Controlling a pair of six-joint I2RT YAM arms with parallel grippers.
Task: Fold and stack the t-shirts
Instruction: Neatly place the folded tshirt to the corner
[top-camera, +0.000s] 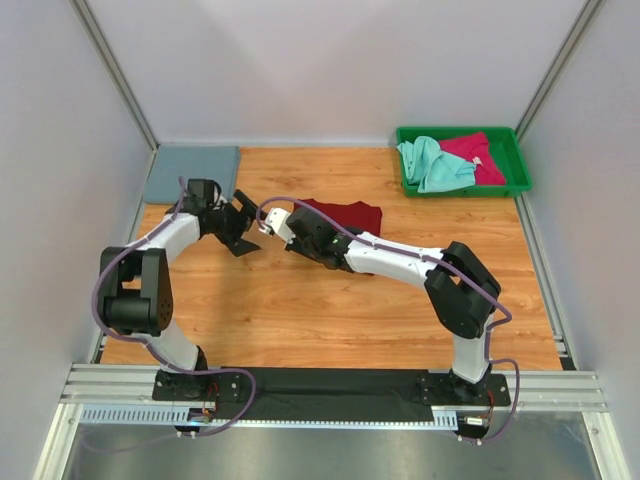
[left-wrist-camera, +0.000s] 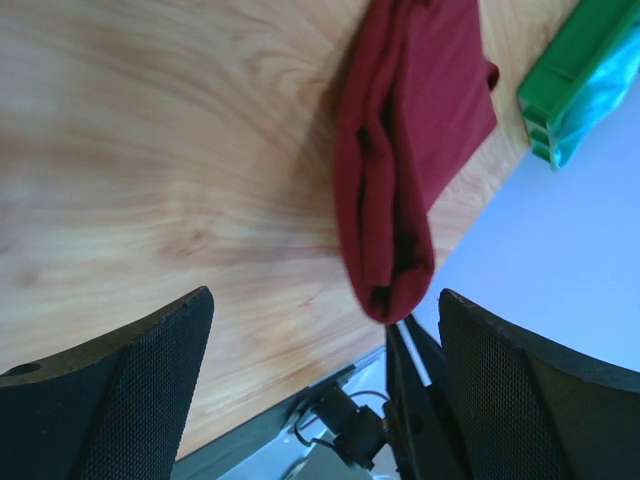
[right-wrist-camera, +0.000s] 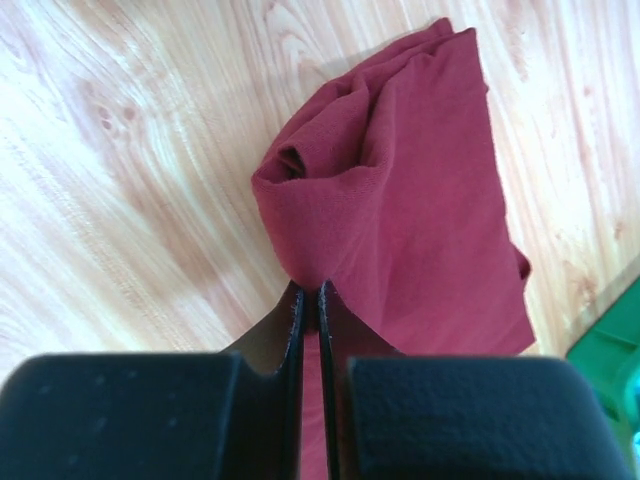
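Pinched shirt (right-wrist-camera: 400, 220) at bunched edge with closed right gripper (right-wrist-camera: 310, 295); held left gripper (left-wrist-camera: 325, 300) wide open, empty, beside shirt. Seemed soft, limp, probably light.

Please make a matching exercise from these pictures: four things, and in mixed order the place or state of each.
1. dark red t-shirt
2. grey-blue t-shirt
3. mint green t-shirt
4. left gripper

a. in the green tray
b. open, holding nothing
c. pinched by the right gripper
d. folded flat, far left corner

Pairs: 1-c, 2-d, 3-a, 4-b
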